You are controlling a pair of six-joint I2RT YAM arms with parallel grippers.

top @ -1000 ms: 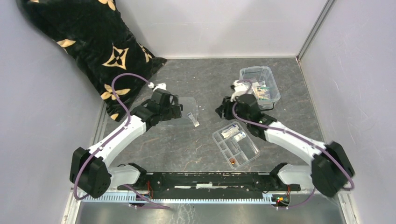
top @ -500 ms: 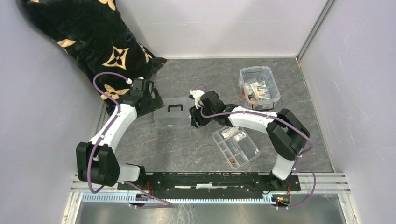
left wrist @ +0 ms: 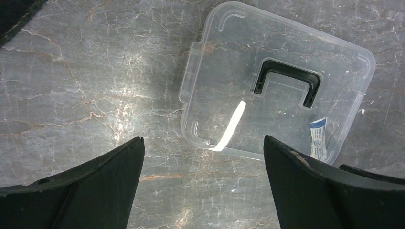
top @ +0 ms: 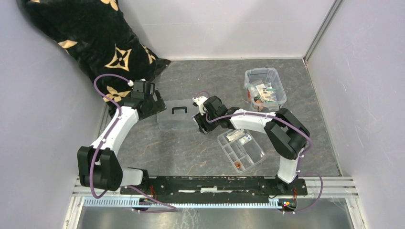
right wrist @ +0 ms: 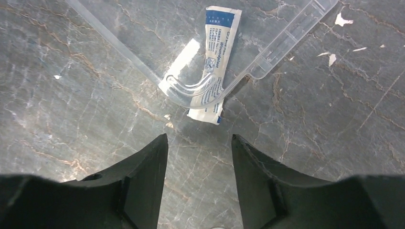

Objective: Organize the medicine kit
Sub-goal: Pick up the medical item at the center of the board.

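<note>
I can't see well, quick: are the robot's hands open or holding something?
Left gripper: open, holding nothing.
Right gripper: open, holding nothing.

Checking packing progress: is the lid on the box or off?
Off: the lid lies flat on the table, apart from the box, whose top is uncovered.
</note>
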